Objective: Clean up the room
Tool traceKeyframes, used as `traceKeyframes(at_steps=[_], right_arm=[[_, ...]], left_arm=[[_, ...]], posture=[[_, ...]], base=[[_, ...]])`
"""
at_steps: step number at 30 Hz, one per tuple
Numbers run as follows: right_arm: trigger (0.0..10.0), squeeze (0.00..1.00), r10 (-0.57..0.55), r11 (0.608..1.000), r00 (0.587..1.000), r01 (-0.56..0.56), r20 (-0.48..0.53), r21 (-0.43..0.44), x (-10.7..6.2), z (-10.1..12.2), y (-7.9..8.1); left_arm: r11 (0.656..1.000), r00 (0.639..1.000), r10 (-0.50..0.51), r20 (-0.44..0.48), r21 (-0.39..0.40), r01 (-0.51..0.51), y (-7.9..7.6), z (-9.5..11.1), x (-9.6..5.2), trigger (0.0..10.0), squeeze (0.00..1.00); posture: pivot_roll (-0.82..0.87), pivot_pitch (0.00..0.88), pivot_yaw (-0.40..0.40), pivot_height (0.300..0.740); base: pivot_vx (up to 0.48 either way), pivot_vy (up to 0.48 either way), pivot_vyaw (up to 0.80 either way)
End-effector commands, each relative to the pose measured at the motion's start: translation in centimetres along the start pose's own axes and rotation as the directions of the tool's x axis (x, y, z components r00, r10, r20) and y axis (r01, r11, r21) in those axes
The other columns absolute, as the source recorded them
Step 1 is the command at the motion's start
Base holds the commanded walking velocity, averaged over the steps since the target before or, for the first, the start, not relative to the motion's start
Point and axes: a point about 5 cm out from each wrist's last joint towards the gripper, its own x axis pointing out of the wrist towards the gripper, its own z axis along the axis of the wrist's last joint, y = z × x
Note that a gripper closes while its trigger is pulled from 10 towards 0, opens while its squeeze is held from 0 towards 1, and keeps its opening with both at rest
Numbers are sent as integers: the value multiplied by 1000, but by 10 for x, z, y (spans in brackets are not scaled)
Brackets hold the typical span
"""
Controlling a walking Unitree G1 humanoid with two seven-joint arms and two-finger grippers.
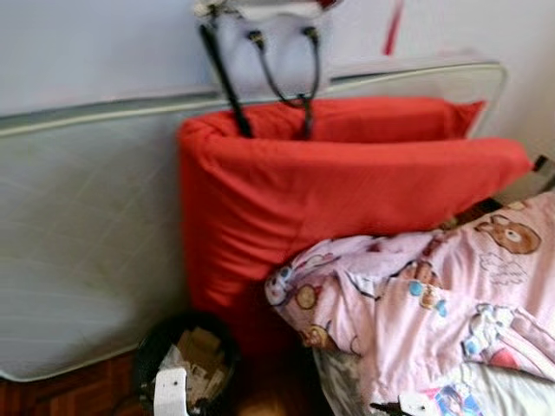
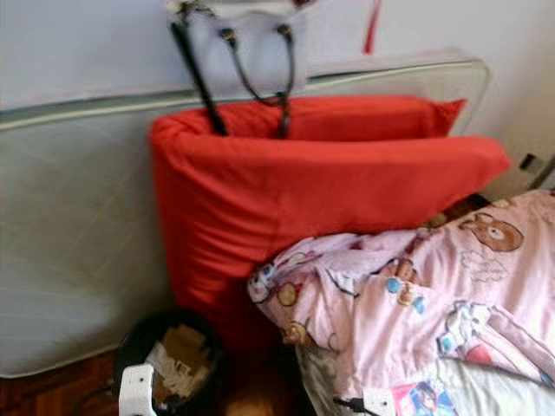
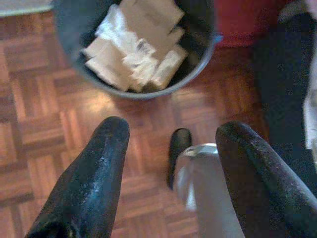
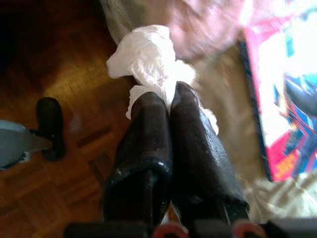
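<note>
A black waste bin (image 1: 156, 347) holding crumpled paper and cardboard stands on the parquet floor, at the foot of the red cushion. My left gripper (image 3: 173, 128) hangs open and empty above the floor just short of the bin's rim (image 3: 133, 93). My right gripper (image 4: 166, 94) is shut on a crumpled white tissue (image 4: 148, 54), which bulges out past the fingertips. It hangs over the floor beside the edge of the bed. The white end of my left arm (image 1: 171, 390) shows in front of the bin.
A big red cushion (image 1: 338, 199) and a grey mattress (image 1: 78, 243) lean on the wall, with a handbag (image 1: 264, 43) hanging above. A pink bear-print blanket (image 1: 434, 295) covers the bed at right. A colourful book (image 4: 282, 99) lies on the bed.
</note>
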Motion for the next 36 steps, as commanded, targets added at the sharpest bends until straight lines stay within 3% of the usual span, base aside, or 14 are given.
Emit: traceKeyframes(at_steps=[1,36], right_arm=[[10000,0,-8,1000,1000,7,12,13,0,3,-2],[10000,0,-29,1000,999,29,13,0,1,4,-3]], left_arm=[[1000,1000,0,-3,13,0,-2,1,1,10000,0],[1000,1000,7,19,1,-7,-1,7,2,10000,0]], posture=[[43,0,-60,740],[44,0,-64,740]], base=[[0,326,0],[0,327,0]])
